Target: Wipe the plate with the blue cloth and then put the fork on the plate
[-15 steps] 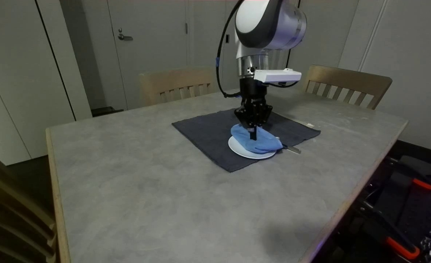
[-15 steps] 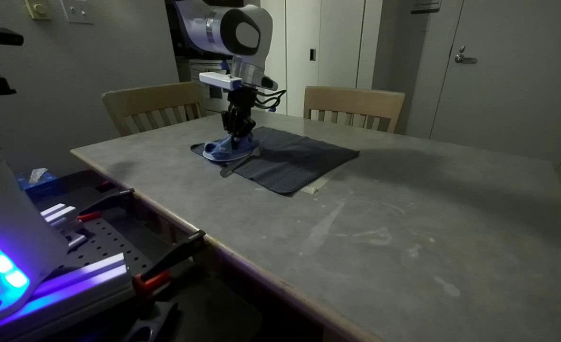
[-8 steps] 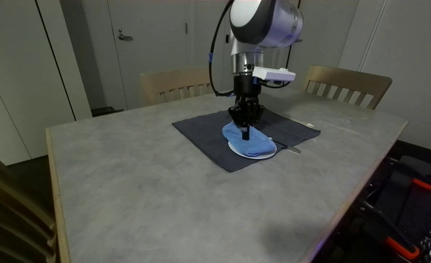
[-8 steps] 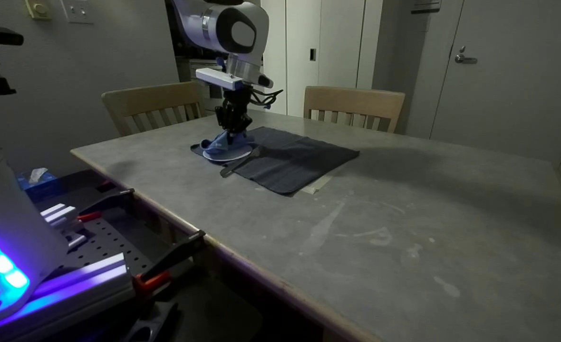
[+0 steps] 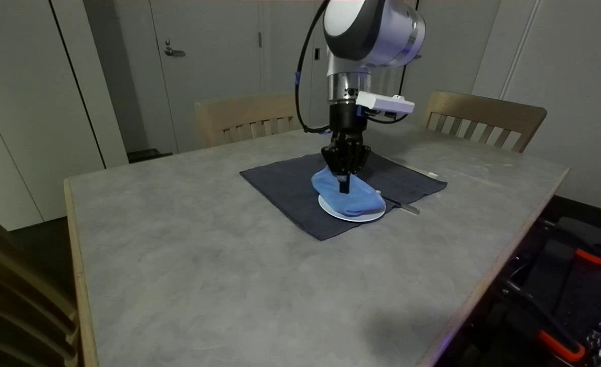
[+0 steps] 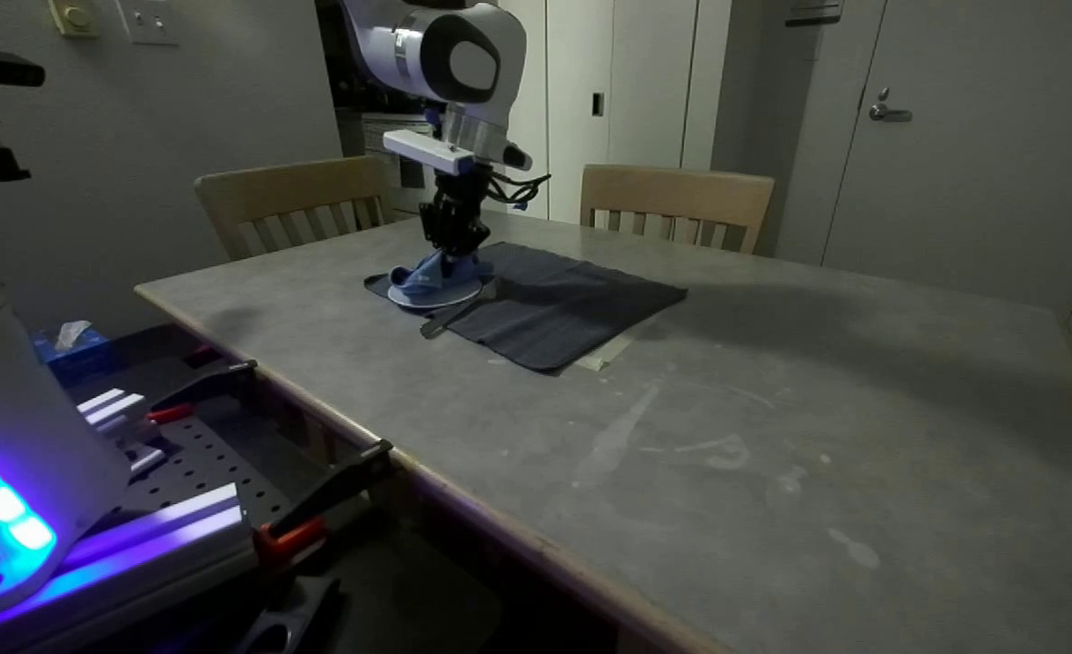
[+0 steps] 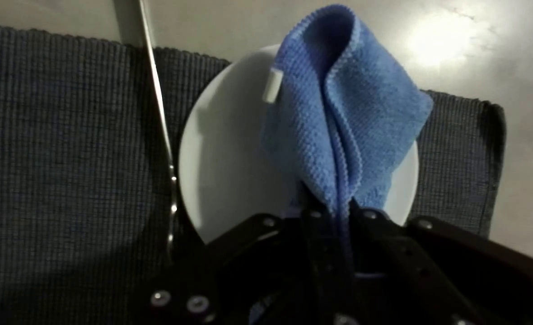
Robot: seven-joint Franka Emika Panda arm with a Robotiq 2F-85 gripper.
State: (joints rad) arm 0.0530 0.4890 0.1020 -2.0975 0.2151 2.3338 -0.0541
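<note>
In an exterior view, the claw points down above the plate, its jaws together on a pinch of the cloth. The cloth drapes over most of the plate, leaving a white crescent at the near left and reaching past the far-left rim. The step in hand looks to be the wiping; setting the fork on the plate comes after. To wipe well, the claw should probably ride low enough for the cloth to press flat, without its tips bearing on the plate.

In an exterior view, the fork lies near and right of the plate, its near end reaching over the edge of the mat onto the table. The cloth rises in a bunched tent to the claw, so its contact is likely uneven; a slightly lower pass would spread it.

In the wrist view, the claw grips an upright fold of the cloth, with a white tag on the left face of the fold and a loop reaching beyond the far rim. The left part of the plate is bare, so a stroke there could serve well. The fork lies just left of the plate; whether it touches the rim cannot be told. Strokes that way should stop short, since the loose loop could drag the fork along. The plate looks light and may slide on the mat, so short, even strokes seem best.
</note>
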